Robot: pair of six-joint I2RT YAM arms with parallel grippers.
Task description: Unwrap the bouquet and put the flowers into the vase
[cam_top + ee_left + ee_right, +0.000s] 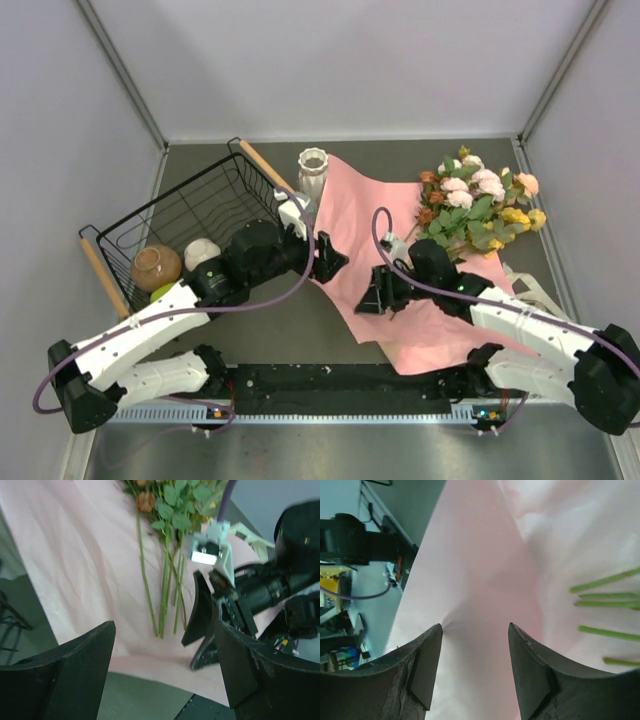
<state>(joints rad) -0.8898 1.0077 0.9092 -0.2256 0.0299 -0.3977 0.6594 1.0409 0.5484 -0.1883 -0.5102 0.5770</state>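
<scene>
The bouquet lies unwrapped: its salmon-pink paper [350,215] is spread out on the table, and the flowers [480,200] rest on its far right corner. Their green stems [164,587] point toward the arms. The white ribbed vase [312,172] stands upright at the paper's far left edge, with nothing in it. My left gripper [335,265] [165,627] hangs open over the paper's left edge, nothing between its fingers. My right gripper [373,300] [475,626] is open low over the paper's middle. One of its fingertips [438,630] touches the sheet at a small crease, and the stem ends [605,596] lie to its right.
A black wire basket [195,205] with wooden handles sits at the left, holding a round brown pot [156,266], a white ball [201,251] and something green. A cream ribbon [527,283] lies by the right arm. The two grippers are close together.
</scene>
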